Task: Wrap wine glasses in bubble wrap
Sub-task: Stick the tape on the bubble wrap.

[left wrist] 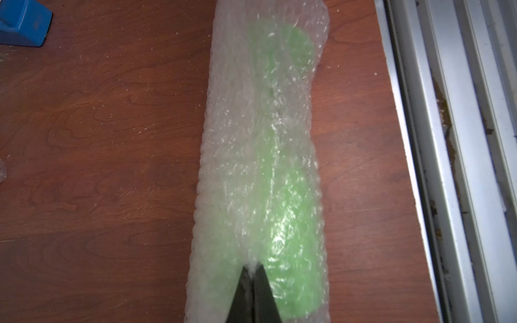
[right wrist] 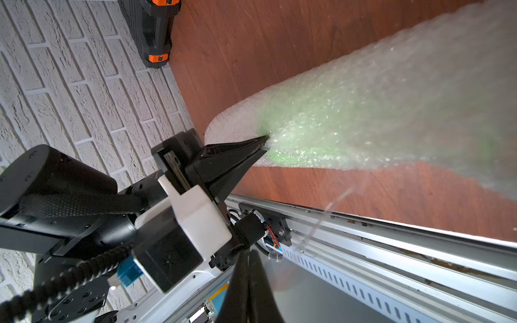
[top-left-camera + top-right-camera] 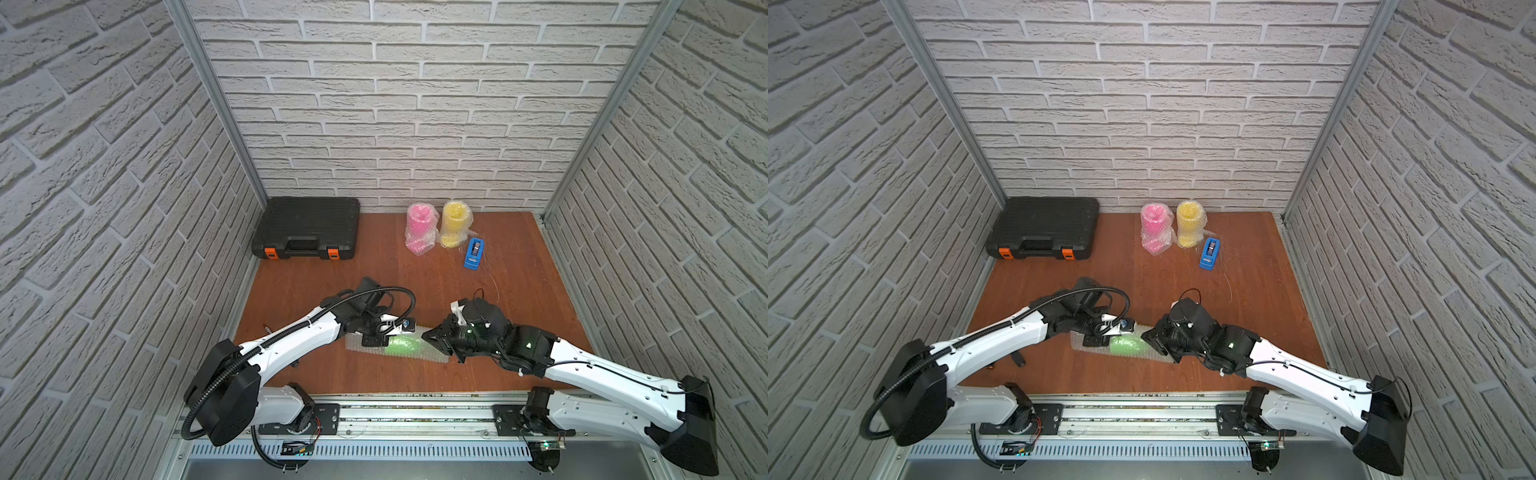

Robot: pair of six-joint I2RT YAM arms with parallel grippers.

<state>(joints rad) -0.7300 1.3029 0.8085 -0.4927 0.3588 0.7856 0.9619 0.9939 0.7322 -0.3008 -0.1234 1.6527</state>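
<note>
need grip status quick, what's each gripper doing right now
left gripper: closed on the bubble wrap
right gripper: closed, nothing visibly held

both top views: high at the near edge, facing down toward the back wall (image 3: 415,124), whole table (image 3: 415,282). wrist views: close, sharing the green goblet (image 1: 288,201) in bubble wrap (image 1: 223,139) from opposite ends.

left gripper (image 1: 253,268): held low, jaws pinched shut | right gripper (image 2: 248,252): pointing toward left gripper, jaws shut
</note>
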